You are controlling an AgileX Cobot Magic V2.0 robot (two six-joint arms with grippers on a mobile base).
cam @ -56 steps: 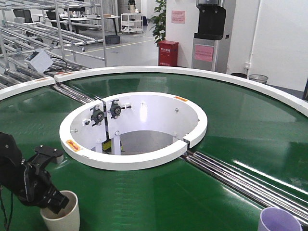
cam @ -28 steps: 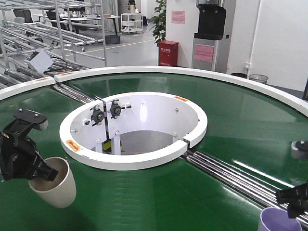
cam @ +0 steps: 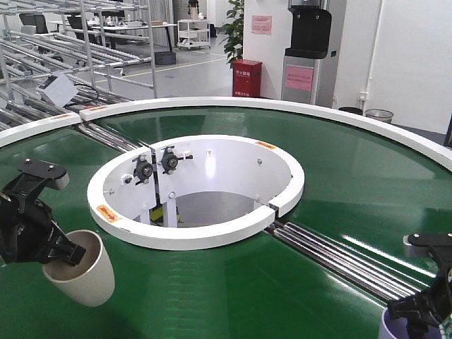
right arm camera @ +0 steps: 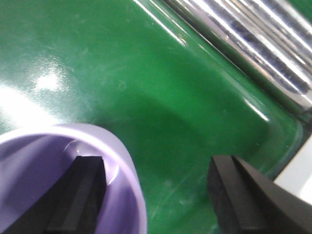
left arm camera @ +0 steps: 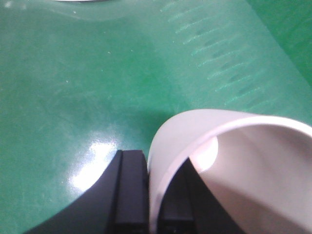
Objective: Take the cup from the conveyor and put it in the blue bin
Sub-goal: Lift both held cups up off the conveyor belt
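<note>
1. Cream cup (cam: pixel 83 274): hanging tilted over the left part of the conveyor (cam: pixel 339 176), mouth leaning toward the left gripper (cam: pixel 66 253), base seeming to be clear of the dark green belt.
2. Pinching that cup's wall in narrow jaws (one black finger (left arm camera: pixel 130 192) outside, its partner inside the rim), leaving no visible gap on either face of the wall.
3. Straddling the rim of the purple cup (right arm camera: pixel 34 170) with the right gripper (right arm camera: pixel 161 195) at the lower right: jaws standing wide, one finger dipping inside the mouth, the outer finger keeping well apart from the cup and touching nothing.
4. Rising just beside the cream cup: the white inner ring (cam: pixel 212 236), crowding the cup's far right side.
5. Crossing the belt just beyond the purple cup: the steel rollers (cam: pixel 339 258).
6. Bounding the far side: the white outer rim (cam: pixel 282 106), with metal racks (cam: pixel 70 49), a red cabinet (cam: pixel 246 78) and a water dispenser (cam: pixel 308 49) standing well beyond it.
7. Lying open for moving: bare belt along the near edge between the cups, and the wide stretch to the right of the ring.
</note>
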